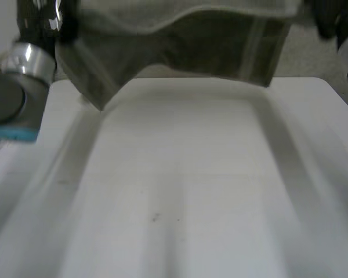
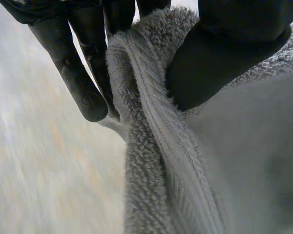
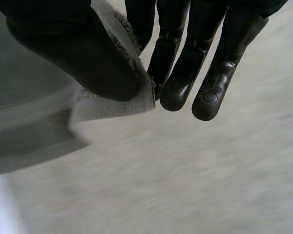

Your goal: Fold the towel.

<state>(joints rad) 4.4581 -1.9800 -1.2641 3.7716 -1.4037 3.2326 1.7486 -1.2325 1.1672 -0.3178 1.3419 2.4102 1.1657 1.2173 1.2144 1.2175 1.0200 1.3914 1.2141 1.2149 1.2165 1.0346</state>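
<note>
Your white worktop (image 1: 180,191) fills the head view, and the towel (image 1: 209,46) hangs above its far edge, stretched with its long axis running side to side, so the fold likely needs it brought down and toward the robot. In the left wrist view, the left robot hand (image 2: 224,58) pinches a bunched terry edge between thumb and fingers, a detail the head view leaves too dark to read. In the right wrist view, the right robot hand (image 3: 88,58) clamps a flat corner the same way.
</note>
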